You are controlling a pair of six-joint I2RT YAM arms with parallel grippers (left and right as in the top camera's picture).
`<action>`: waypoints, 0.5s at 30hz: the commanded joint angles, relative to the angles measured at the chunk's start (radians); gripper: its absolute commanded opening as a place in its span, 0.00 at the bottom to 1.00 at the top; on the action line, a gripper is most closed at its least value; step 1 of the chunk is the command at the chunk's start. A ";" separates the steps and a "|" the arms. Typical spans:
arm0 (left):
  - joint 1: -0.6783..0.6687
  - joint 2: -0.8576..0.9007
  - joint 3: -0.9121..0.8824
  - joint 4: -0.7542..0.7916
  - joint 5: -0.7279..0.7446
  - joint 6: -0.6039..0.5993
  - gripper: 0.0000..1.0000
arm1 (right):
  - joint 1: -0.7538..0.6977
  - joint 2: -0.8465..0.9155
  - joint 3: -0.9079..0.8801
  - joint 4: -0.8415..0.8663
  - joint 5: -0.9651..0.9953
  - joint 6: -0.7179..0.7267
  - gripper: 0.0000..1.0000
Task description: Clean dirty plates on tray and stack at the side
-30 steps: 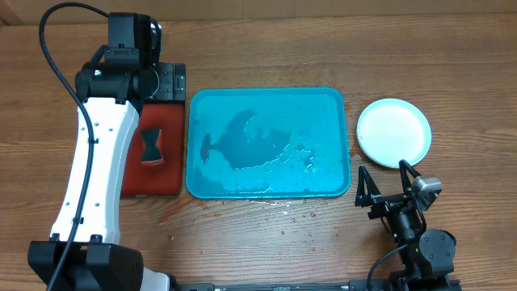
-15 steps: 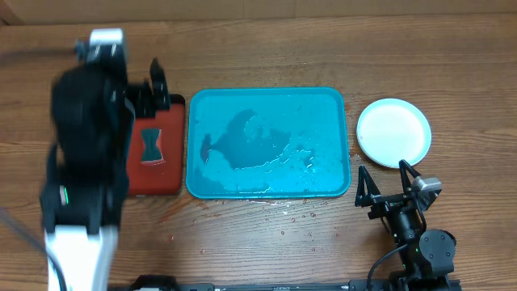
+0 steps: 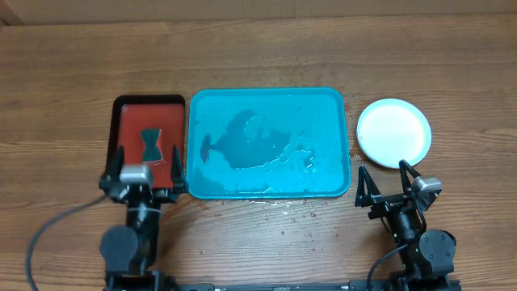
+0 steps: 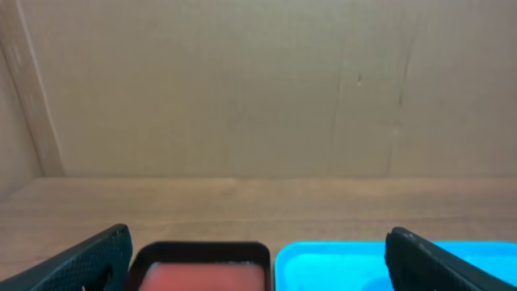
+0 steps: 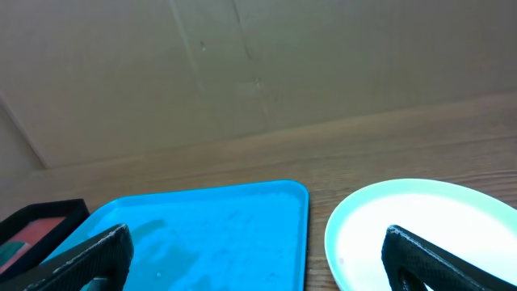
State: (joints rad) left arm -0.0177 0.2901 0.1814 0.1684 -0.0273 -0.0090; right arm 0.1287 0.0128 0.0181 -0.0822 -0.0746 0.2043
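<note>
— So, where are they in the job?

— Near the end, I'd say. The cyan tray in the middle of the table carries no plate, only a film of water and some suds toward its 5 o'clock corner. At 3 o'clock from it, just off the rim, sits a round plate with a white centre and pale cyan edge, and it looks clean. From above I cannot tell how many lie in that pile.

— And the arms?

— Both are folded low at the near edge. The left gripper, at 7 o'clock from the tray, has its fingers spread wide and holds nothing. It hangs over the near end of the red tray, where a dark bow-tie-shaped scrubber pad lies. The right gripper, at 5 o'clock, is likewise spread and empty, just short of the plate.

— So what's next?

— Little, by my guess. If anything, someone should check that the stack sits square. Droplets speckle the wood at 6 o'clock from the tray.
</note>
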 commanded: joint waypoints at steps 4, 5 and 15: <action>0.037 -0.159 -0.177 0.006 0.073 -0.014 1.00 | 0.000 -0.010 -0.010 0.005 -0.006 -0.019 1.00; 0.042 -0.169 -0.177 -0.020 0.072 -0.013 1.00 | 0.000 -0.010 -0.010 0.005 -0.006 -0.019 1.00; 0.061 -0.272 -0.177 -0.246 0.050 0.013 1.00 | 0.000 -0.010 -0.010 0.005 -0.006 -0.019 1.00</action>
State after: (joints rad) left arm 0.0353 0.0578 0.0082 -0.0605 0.0265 -0.0071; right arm 0.1287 0.0124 0.0181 -0.0818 -0.0746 0.2047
